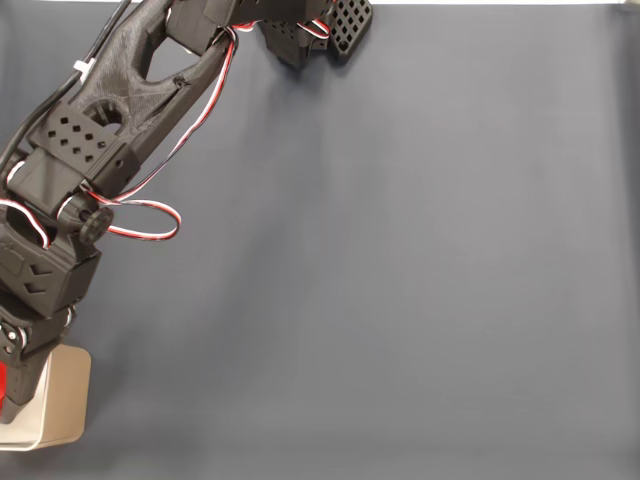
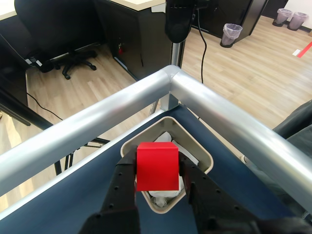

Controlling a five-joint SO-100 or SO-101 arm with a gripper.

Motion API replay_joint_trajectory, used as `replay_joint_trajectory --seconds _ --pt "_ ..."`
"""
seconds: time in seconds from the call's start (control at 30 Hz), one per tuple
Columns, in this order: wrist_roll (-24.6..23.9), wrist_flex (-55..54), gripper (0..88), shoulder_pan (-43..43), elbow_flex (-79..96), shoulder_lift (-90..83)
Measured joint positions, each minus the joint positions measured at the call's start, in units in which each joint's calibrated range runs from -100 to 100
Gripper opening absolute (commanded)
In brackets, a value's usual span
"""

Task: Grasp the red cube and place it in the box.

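My gripper [image 2: 157, 183] clamps the red cube [image 2: 156, 167] on two opposite flat faces, directly above the box [image 2: 202, 151]. The cube appears rigid and light; its matte sides probably resist slipping.

An office or lab room hosting a tabletop robot rig.

In the wrist view, light wood-look flooring [image 2: 97, 87] is stretching away past a black wheeled office chair [image 2: 63, 34], dark desks or cabinets [image 2: 131, 34] and lined waste bins [image 2: 232, 34] standing by the far wall, with cables trailing on the floor. A silver metal rail [image 2: 219, 105] is framing the corner of a dark blue table mat [image 2: 73, 195]; in the fixed view the same mat [image 1: 400, 260] is lying under the black 3D-printed arm [image 1: 120, 110].
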Motion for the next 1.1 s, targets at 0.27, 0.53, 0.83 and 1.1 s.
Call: replay_joint_trajectory --seconds 0.27,0.53,0.83,1.1 --pt "0.00 -1.19 0.4 0.82 0.00 0.17" --pt "0.00 -1.59 0.4 1.26 0.00 0.17" --pt "0.00 -1.91 0.4 1.26 0.00 0.17" --pt "0.00 -1.91 0.4 1.26 0.00 0.17"
